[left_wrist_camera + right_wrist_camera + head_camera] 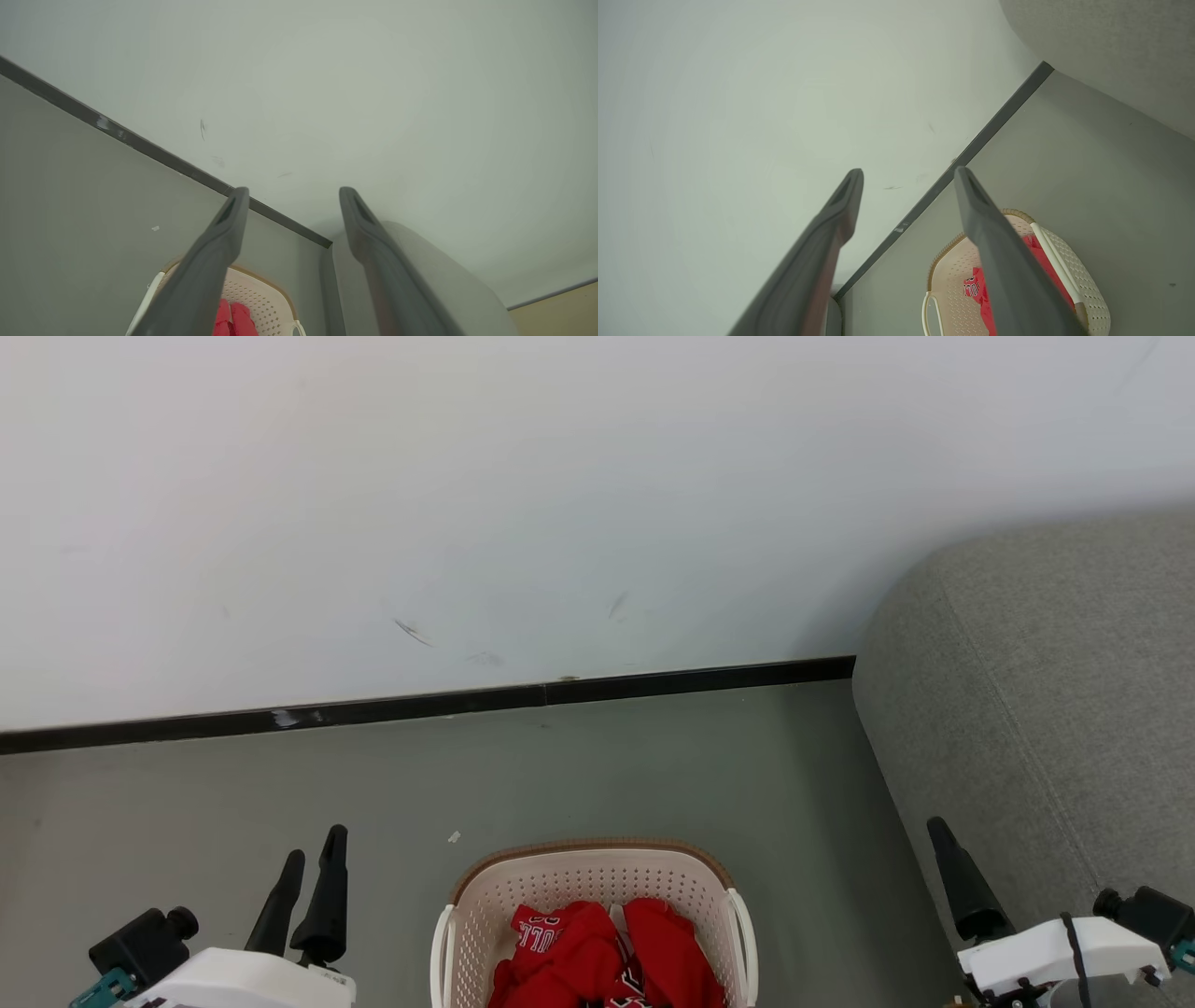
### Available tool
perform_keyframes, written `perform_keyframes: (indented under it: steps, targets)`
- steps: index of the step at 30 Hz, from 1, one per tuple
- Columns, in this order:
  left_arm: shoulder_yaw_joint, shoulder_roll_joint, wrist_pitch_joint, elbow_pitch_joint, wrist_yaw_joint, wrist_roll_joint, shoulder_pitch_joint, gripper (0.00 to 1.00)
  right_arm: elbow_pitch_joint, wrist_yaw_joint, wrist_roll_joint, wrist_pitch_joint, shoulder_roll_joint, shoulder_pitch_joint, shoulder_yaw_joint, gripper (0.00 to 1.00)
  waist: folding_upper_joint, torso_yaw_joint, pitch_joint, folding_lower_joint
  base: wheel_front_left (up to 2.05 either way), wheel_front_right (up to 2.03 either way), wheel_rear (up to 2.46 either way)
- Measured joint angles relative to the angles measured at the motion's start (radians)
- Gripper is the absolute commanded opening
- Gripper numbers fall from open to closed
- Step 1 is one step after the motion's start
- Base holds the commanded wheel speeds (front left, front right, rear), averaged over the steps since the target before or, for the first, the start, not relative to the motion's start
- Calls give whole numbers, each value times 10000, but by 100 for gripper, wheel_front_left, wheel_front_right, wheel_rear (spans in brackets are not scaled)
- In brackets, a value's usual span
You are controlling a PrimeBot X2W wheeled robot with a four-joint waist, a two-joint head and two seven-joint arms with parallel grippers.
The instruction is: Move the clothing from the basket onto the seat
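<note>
The cream basket (597, 870) with a brown rim stands on the floor at the bottom centre of the head view, and the red clothing (597, 952) lies crumpled inside it. The grey seat (1055, 691) rises to the right of the basket. My left gripper (316, 845) hovers to the basket's left, open and holding nothing. My right gripper (948, 854) hangs over the left edge of the seat, one dark finger showing. In the left wrist view the gripper (294, 193) is open above the basket (261, 289), the clothing (231, 317) and the seat (434, 270). The right wrist view has its gripper (910, 172) open, with the basket (952, 261), clothing (976, 289) and seat (1111, 46).
A white wall (560, 476) with a black baseboard (420, 705) runs behind the basket. Grey floor (653, 775) spreads between wall, basket and seat. A small white scrap (454, 837) lies on the floor left of the basket.
</note>
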Motion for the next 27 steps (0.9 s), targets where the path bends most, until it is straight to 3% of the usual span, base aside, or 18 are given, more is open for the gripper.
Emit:
perform_keyframes:
  steps: [15,27]
  targets:
    - [-702,17,-508,23,834,2790,16,100,13,8,-2826,-562,-27,5,491,100,0,-15,8,-123,0,0,0]
    - [-1028,-29,-895,146,1396,4353,28,100,77,10,-5056,-938,-46,2,665,100,0,-39,-34,-153,0,0,0]
